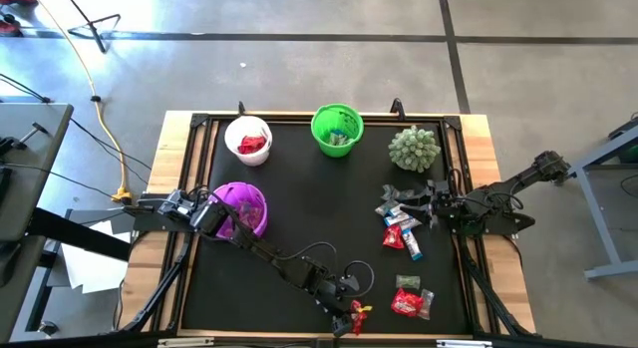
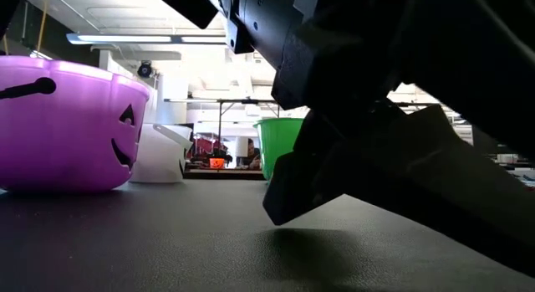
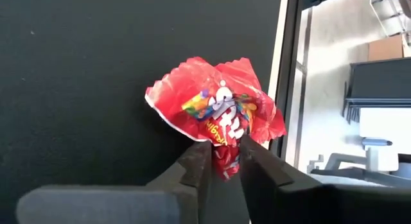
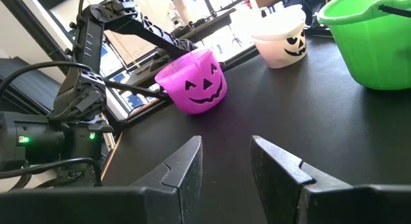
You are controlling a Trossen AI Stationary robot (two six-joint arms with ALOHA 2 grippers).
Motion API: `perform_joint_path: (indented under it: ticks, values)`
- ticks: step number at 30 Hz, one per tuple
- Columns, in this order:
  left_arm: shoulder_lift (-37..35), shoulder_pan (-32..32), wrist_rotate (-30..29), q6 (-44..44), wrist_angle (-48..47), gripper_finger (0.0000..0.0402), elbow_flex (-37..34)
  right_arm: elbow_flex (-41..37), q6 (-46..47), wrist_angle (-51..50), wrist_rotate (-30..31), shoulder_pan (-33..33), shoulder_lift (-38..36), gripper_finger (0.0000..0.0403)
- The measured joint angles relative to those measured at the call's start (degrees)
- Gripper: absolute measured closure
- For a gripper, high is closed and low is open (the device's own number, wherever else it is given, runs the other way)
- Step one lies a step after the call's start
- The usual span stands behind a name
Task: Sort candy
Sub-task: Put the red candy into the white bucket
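My left gripper [image 1: 355,313] reaches to the table's near edge and is shut on a red candy packet [image 3: 215,112], which shows as a red spot [image 1: 360,310] in the high view. My right gripper [image 1: 388,202] is open and holds nothing; it stands level over the mat at the right, just on the far side of a small pile of candy [image 1: 399,231]. More sweets lie toward the near edge: a blue-white one [image 1: 413,251], a dark one [image 1: 407,281] and a red one [image 1: 410,304]. In the right wrist view the open fingers [image 4: 225,165] point toward the purple bucket [image 4: 192,86]. My left gripper pinches the red packet by one end [image 3: 225,158] between its two fingers, coming from above and pointing down. The rest of the wrapper fans out crumpled beyond the fingertips. Whether it is lifted off the mat or rests on it, I cannot tell.
Three pumpkin-face buckets stand on the black mat: white [image 1: 248,140] with a red sweet inside, green [image 1: 336,129] at the far edge, purple [image 1: 242,207] at the left beside my left arm. A spiky pale-green ball [image 1: 414,147] sits far right. The mat's middle is bare.
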Motion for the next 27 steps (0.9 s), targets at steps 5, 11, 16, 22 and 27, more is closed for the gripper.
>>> perform_joint_path:
  ticks: [5, 11, 16, 22, 27]
  values:
    - [0.0, 0.0, 0.8, -0.1, 0.1, 0.037, 0.0, 0.0, 0.0, 0.0, 0.0, 0.0, 0.0, 0.0276]
    - [-0.2, 0.0, 2.1, -0.1, 0.2, 0.0398, 0.0, 0.0, 0.0, 0.0, 0.0, 0.0, 0.0, 0.0276]
    - [-1.2, 0.1, 2.6, -0.1, -2.8, 0.0394, -0.1, 0.0, 0.0, 0.0, 0.0, 0.0, 0.0, 0.0276]
    - [-5.6, 1.9, 3.2, 1.6, -10.6, 0.0398, -0.1, 0.0, 0.0, 0.0, 0.0, 0.0, 0.0, 0.0276]
    - [-12.3, 3.9, -0.2, 4.6, -18.9, 0.0398, -0.1, 0.0, 0.0, 0.0, 0.0, 0.0, 0.0, 0.0276]
